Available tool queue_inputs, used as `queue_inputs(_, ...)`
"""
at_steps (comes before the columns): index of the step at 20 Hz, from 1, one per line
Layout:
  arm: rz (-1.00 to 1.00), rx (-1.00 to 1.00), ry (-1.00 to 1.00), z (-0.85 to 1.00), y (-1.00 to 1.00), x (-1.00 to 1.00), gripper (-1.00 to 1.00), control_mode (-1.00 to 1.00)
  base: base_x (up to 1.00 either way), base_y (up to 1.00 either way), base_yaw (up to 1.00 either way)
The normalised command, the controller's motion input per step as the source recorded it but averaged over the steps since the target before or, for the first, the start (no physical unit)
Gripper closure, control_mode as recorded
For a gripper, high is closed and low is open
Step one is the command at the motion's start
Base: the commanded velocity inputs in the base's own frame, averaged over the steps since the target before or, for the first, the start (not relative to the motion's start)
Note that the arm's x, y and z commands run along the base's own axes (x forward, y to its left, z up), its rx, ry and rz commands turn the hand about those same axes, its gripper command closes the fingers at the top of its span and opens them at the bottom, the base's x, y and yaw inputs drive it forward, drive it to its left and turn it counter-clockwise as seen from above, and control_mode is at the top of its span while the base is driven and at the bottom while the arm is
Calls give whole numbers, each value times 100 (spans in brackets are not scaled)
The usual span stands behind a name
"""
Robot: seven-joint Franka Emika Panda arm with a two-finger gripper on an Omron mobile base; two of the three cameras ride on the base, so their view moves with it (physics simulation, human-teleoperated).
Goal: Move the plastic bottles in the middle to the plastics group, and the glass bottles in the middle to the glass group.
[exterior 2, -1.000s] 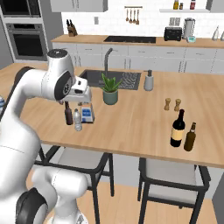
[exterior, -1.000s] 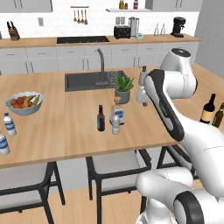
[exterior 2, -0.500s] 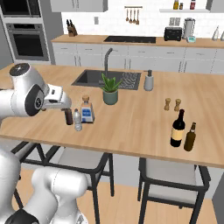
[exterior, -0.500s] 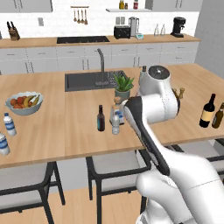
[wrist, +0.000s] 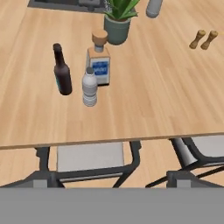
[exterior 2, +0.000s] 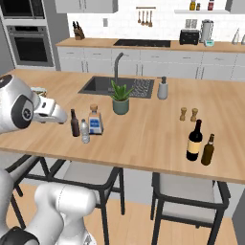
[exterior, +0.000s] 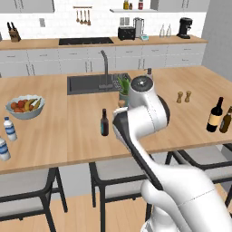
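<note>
At the far left edge of the wooden island counter [exterior: 54, 136], two blue-labelled water bottles [exterior: 10, 128] are stood together as the plastics group, just beside a fruit bowl [exterior: 25, 107]; they are kept well apart from the sink [exterior 2: 117, 86], which serves here as the landmark. In front of the sink, near a potted plant [wrist: 117, 19], the nearly black glass bottle [wrist: 62, 71] is seen upright, with the unlabelled clear water bottle [wrist: 89, 87] just beside it on its right and a square corked bottle [wrist: 100, 61] close behind; these middle items are left mixed and are judged not yet sorted. Further right of the sink, a soap dispenser [exterior 2: 162, 89] and a pair of shakers [exterior 2: 188, 114] are placed; at the right end, the tall wine bottle [exterior 2: 194, 140] and the brown glass bottle [exterior 2: 207, 150] are grouped as the glass set. The fingertips are caught by the hand view; the jaws are seen to be spread wide, nothing being held, presumably ready for the middle bottles.
</note>
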Motion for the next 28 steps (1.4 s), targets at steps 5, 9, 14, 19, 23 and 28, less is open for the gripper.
queue_inputs(5,0,0,8,-11,0,22,-100,-100,0,0,0)
queue_inputs(9,4,0,4,-25,5,36,-100,-100,0,0,0)
queue_inputs(14,5,0,0,-36,-2,41,-100,-100,0,0,0)
queue_inputs(19,2,1,0,-55,-6,38,-100,-100,0,0,0)
queue_inputs(23,10,4,-2,-55,-12,34,-100,-100,0,0,0)
queue_inputs(28,15,6,0,-28,-19,38,-100,-100,0,0,0)
